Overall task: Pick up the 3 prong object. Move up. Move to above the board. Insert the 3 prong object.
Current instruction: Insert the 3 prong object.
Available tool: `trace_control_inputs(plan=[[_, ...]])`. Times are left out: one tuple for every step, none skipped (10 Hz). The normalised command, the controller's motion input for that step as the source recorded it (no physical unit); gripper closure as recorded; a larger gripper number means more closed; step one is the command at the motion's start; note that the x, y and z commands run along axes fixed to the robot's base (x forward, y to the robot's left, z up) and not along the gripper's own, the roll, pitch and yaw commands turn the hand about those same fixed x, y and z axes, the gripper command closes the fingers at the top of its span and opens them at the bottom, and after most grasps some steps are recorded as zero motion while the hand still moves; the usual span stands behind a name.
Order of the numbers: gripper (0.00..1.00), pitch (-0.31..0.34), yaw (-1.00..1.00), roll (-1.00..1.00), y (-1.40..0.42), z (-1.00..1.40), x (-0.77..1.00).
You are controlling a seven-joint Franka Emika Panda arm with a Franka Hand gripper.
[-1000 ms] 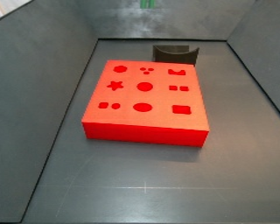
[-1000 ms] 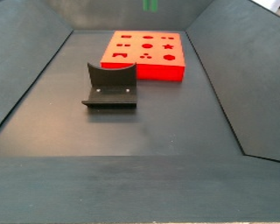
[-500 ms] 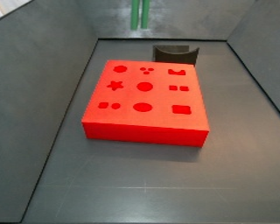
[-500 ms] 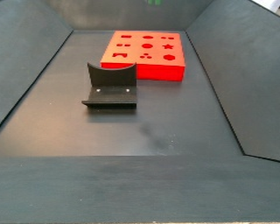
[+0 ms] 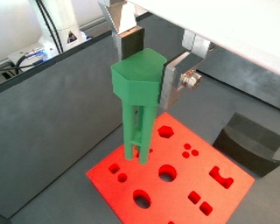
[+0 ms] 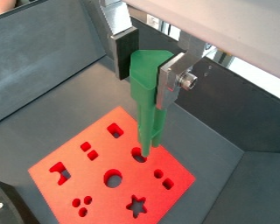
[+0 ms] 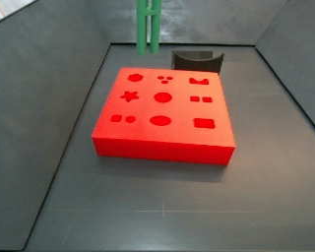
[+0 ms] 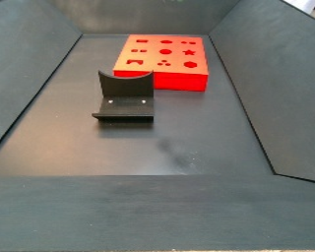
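The 3 prong object [image 5: 139, 105] is a matte green plastic peg — a wider, faceted head up top, narrowing to slim prongs at the lower end. In both wrist views it hangs upright, clear of everything below, and the prongs point down at the board [image 5: 230, 204]. The end effector [image 5: 145, 68] is clamped on the head of the peg: one flat silver finger [image 5: 175, 80] presses against one side, and a dark pad [image 5: 129, 42] sits against the opposite side. Same grip in a wrist view from another angle, end effector [image 6: 147, 66] closed around the green head, silver finger [image 6: 168, 80] flush on it.

The board is a flat, smooth red-orange slab with darker cutouts — circles, squares, a star, small dots. It lies flat on the dark grey tabletop [image 7: 147, 207]. In a side view the board [image 7: 163, 113] fills the middle of the floor, and the green peg [image 7: 149, 24] shows near the top edge, above and behind the board's far end; the end effector itself is out of frame there. In a side view from the opposite end, the board [image 8: 163, 61] sits at the far end, and the fixture [image 8: 125, 95] — a dark L-shaped bracket on a base plate — stands nearer, apart from it. The fixture [image 7: 197, 61] also shows just behind the board.
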Motion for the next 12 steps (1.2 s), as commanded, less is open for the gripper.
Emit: trace_control_inputs(plan=[[1.00,0.016,-0.12,0.07,0.25,-0.05,0.06],[1.00,0.000,0.06,0.02,0.60,-0.03,0.11],[1.00,0.000,0.11,0.00,0.69,-0.04,0.14],[1.00,0.019,0.04,0.00,0.72,-0.01,0.29],[1.00,0.043,0.05,0.01,0.73,0.00,0.31],[1.00,0.044,0.15,0.00,0.74,0.00,0.18],[1.00,0.036,0.20,0.00,0.77,-0.02,0.14],[1.00,0.011,0.00,0.00,0.58,-0.03,0.03],[1.00,0.000,-0.73,0.00,0.24,-0.07,0.03],[1.00,0.000,-1.00,0.00,0.00,-0.08,0.00],[1.00,0.000,-1.00,0.00,0.00,-0.09,0.00],[1.00,0.000,-1.00,0.00,0.00,-0.08,0.00]])
